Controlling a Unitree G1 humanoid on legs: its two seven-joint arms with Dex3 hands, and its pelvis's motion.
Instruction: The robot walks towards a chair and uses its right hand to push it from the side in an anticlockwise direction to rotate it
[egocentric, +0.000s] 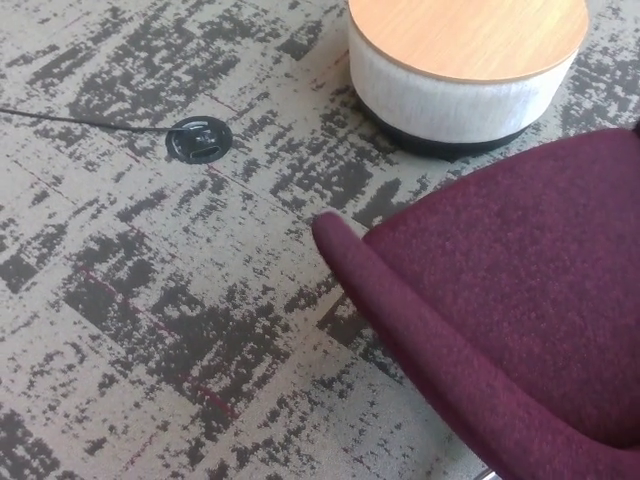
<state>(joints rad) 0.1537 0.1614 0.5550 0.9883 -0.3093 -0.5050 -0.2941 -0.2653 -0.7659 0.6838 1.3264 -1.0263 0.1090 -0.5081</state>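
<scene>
neither hand in frame, so no call on released, clenched or grasping; no arm visible either. chair (500, 320) fills the 4 to 5 o'clock quadrant, close under the camera, near arm rail running diagonally from a rounded tip just left of centre down toward 5 o'clock. progress judgement: approach looks done, chair within reach; contact from the side not visible, so rotation state unconfirmed from this view; push clockwise likely in hand. upholstery: deep burgundy woven fabric, nubbly weave, padded rounded edges, curved tub shape. sliver of metal at the bottom edge, probably the base, too small to tell. round low table (467, 60) at 1 o'clock, light wood top, pale ribbed fabric side, dark recessed plinth, near the chair but apart. carpet (150, 300) beige with black streaked mottling, thin red lines. round black floor box (199, 139) at 10 o'clock, thin black cable (70, 118) running off left.
</scene>
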